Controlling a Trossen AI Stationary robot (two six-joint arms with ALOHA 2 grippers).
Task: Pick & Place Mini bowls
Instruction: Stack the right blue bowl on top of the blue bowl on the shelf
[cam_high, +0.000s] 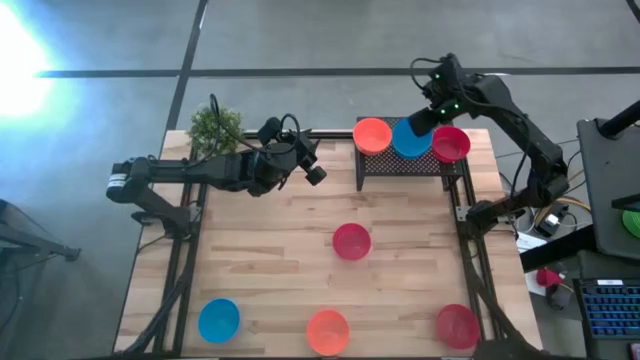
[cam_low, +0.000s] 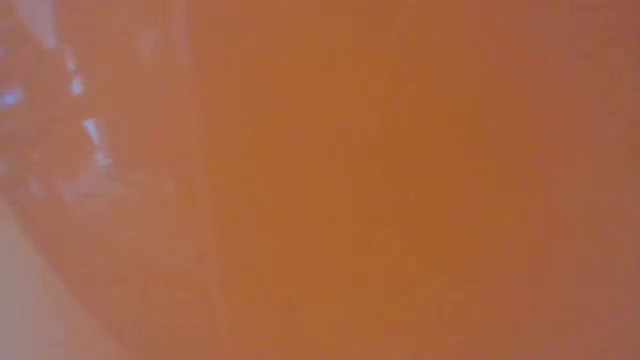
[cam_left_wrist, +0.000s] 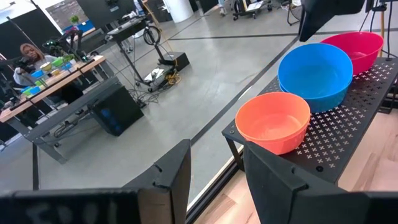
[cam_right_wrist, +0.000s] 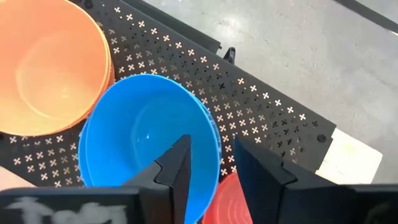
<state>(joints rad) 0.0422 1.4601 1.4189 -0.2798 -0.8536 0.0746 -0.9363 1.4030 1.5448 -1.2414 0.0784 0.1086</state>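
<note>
Wooden planks make up my table (cam_high: 270, 250), set over a grey floor. At its far edge sits a black perforated rack (cam_high: 400, 168) carrying three bowls in a row: an orange bowl (cam_high: 372, 134), a blue bowl (cam_high: 410, 138) and a red bowl (cam_high: 451, 144). My right gripper (cam_right_wrist: 208, 171) is over the blue one, one finger inside the rim and the other outside; the fingers stand apart, and I cannot tell whether they press the wall. My left gripper (cam_high: 314, 172) hangs just beside the rack's left end, released, nothing between its fingers (cam_left_wrist: 273, 180). Four more bowls lie loose on the table: a second red bowl (cam_high: 351, 241) near the middle, and along the near edge another blue bowl (cam_high: 218, 320), another orange bowl (cam_high: 328, 332) and a third red bowl (cam_high: 457, 327). My low camera shows only blurred orange. A small green plant (cam_high: 215, 127) stands at the far left corner.
</note>
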